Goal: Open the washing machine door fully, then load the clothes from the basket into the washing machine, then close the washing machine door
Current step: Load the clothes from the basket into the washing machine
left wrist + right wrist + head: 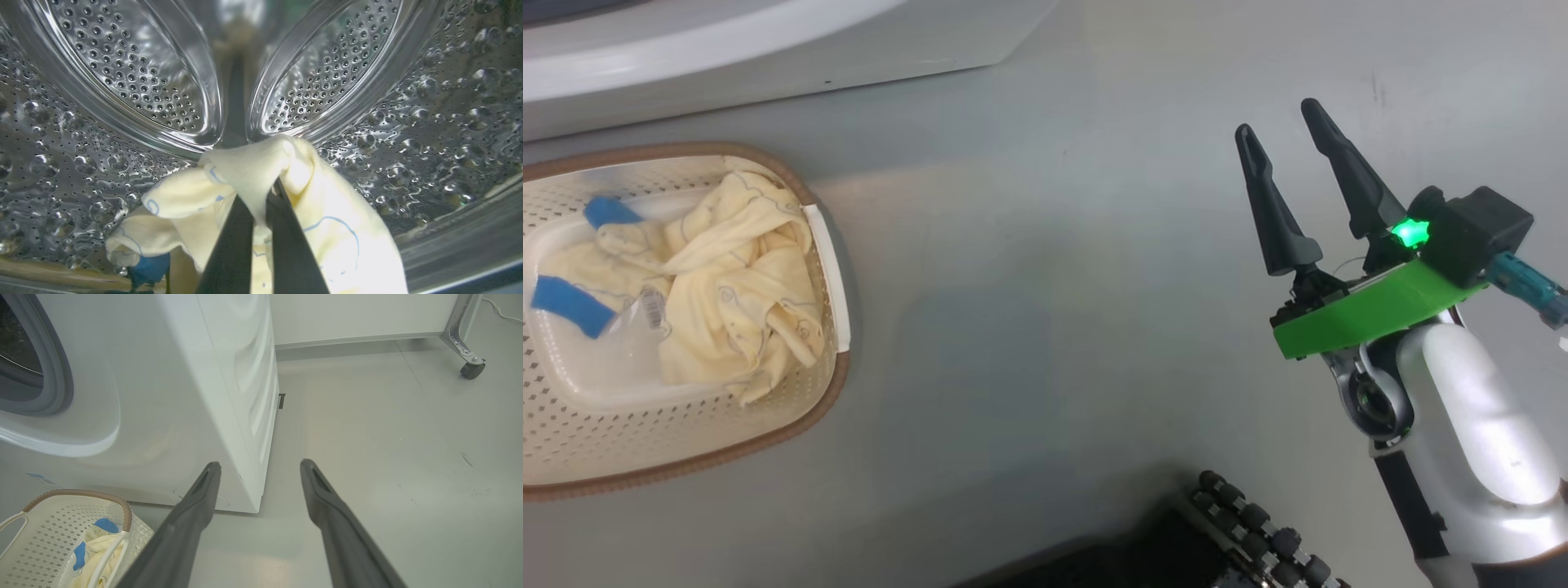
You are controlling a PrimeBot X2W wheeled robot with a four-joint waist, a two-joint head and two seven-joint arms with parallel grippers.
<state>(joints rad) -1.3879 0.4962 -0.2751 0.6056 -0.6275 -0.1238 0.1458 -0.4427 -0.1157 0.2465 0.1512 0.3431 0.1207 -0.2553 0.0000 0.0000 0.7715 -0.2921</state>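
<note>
My left claw [258,200] is deep in the washing machine's steel drum [429,122], pinched narrow on a pale yellow garment [253,163]. The cloth bunches over the fingertips and hangs down on both sides. A blue trim piece [151,267] dangles low at the near edge, and I cannot tell whether it has cleared the front lip.

I judge this to be the drop-off, so I'd let go only once the whole bundle is well inside. That means pushing a little deeper and lower, opening wide, then pulling straight back along the fingers so the fabric slides off rather than dragging out with me. If a fold catches on a finger, a small shake beats a hard tug.

In the head view, the basket [809,416] sits on the floor [1054,286] at the left, just in front of the washing machine [727,49]. More of the clothes [735,278] lie crumpled in it, yellow with blue trim, so loading is only partly done. For the next grab I'd take the heap at its highest fold to lift as much as possible.

Over at the right, my right claw [1278,118] hangs above bare floor, fingers spread wide, holding nothing, well apart from the basket. From its wrist view it points past the machine's front corner. I'd leave it there, clear of the left arm's way out.
</note>
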